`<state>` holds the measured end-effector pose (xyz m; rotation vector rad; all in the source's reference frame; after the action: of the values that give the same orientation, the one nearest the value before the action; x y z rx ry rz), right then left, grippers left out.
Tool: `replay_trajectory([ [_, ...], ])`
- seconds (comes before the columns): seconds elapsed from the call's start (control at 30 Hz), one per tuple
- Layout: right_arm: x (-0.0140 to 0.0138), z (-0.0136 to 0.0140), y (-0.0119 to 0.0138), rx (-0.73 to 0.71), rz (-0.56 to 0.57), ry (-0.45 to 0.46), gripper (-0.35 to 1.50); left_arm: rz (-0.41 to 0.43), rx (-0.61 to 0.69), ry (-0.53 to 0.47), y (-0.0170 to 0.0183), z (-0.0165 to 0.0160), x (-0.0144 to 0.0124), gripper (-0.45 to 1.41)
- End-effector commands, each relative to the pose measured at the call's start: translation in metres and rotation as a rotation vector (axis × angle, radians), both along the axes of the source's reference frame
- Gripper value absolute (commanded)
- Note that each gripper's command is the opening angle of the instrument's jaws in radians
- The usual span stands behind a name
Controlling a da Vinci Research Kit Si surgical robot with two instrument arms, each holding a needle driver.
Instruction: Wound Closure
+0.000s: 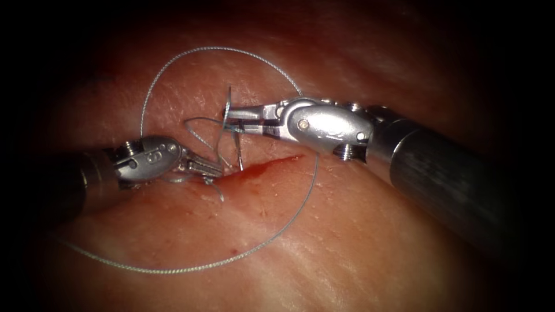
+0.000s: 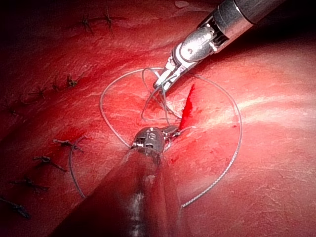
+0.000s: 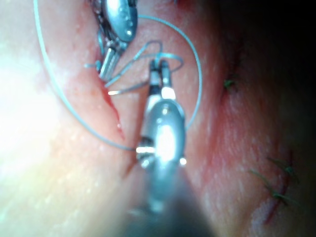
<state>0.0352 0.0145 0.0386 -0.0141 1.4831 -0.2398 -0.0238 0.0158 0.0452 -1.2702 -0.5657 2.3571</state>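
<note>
Two needle drivers meet at the 9 o'clock end of one short cut (image 1: 263, 169) in the tissue (image 1: 358, 242); no writing or brand can be read on either. Coming in from 3 o'clock, the right tool (image 1: 231, 118) has its jaws clenched on the curved needle (image 1: 229, 103), gripping it near mid-curve, so the needle stands almost upright at the jaw tips, a loop of thread rising toward 12 o'clock and one thin end of the needle dropping toward 6 o'clock, just above the left end of the cut. Whether the lower end touches the tissue cannot be told. From 9 o'clock, the left tool (image 1: 211, 170) lies low against the tissue just left of the cut, its jaws closed together at a short curl of thread; whether they actually pinch the thread or the tissue cannot be told. One long thread (image 1: 173, 270) runs in a wide loop round both tool tips, sweeping over 12 o'clock, down past 3 o'clock round the right end of the cut and out toward 7 o'clock, with smaller loops tangled between the jaws. Red fluid (image 1: 254, 171) wets the cut. Several earlier dark stitches (image 2: 44, 160) lie in the left wrist view.
</note>
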Motion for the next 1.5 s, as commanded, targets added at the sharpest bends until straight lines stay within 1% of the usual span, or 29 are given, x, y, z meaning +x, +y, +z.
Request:
replay_trajectory([
  [0.03, 0.0011, 0.0004, 0.0007, 0.004, -0.009, 0.01, -0.35, -0.001, -0.01, -0.004, 0.0002, 0.0001, -0.0005, -0.37],
  [0.23, 0.0017, 0.0005, 0.0009, 0.056, -0.054, 0.04, -0.35, 0.004, -0.037, -0.01, 0.0, -0.0034, -0.0008, -0.37],
  [0.37, 0.0017, 0.0004, 0.0008, 0.067, -0.079, 0.037, -0.35, 0.011, -0.05, -0.012, -0.0005, -0.0053, -0.0013, -0.37],
  [0.5, 0.0015, 0.0002, 0.0012, 0.07, -0.115, 0.014, -0.35, 0.01, -0.059, -0.011, -0.0012, -0.0064, -0.0023, -0.37],
  [0.63, 0.0009, 0.0001, 0.0024, 0.081, -0.106, 0.004, -0.35, 0.015, -0.071, -0.015, -0.002, -0.0075, -0.0038, -0.37],
  [0.83, 0.0, 0.0001, 0.003, 0.072, -0.112, 0.001, -0.35, 0.025, -0.073, -0.029, -0.0028, -0.0086, -0.0054, -0.37],
  [1.0, -0.0004, 0.0001, 0.003, 0.072, -0.123, -0.006, -0.35, 0.029, -0.076, -0.035, -0.0031, -0.0089, -0.0063, -0.37],
  [1.2, -0.0003, -0.0003, 0.0025, 0.067, -0.135, 0.004, -0.35, 0.036, -0.077, -0.046, -0.0036, -0.008, -0.0075, -0.37],
  [1.27, -0.0002, -0.0005, 0.0025, 0.108, -0.124, -0.008, -0.35, 0.037, -0.08, -0.049, -0.0037, -0.0075, -0.0082, -0.37],
  [1.33, -0.0002, -0.0006, 0.0026, 0.12, -0.12, -0.012, -0.35, 0.038, -0.081, -0.05, -0.0037, -0.0073, -0.0085, -0.37],
  [1.5, -0.0001, -0.0008, 0.003, 0.227, -0.071, -0.058, -0.35, 0.044, -0.087, -0.063, -0.0043, -0.0068, -0.0098, -0.37],
])
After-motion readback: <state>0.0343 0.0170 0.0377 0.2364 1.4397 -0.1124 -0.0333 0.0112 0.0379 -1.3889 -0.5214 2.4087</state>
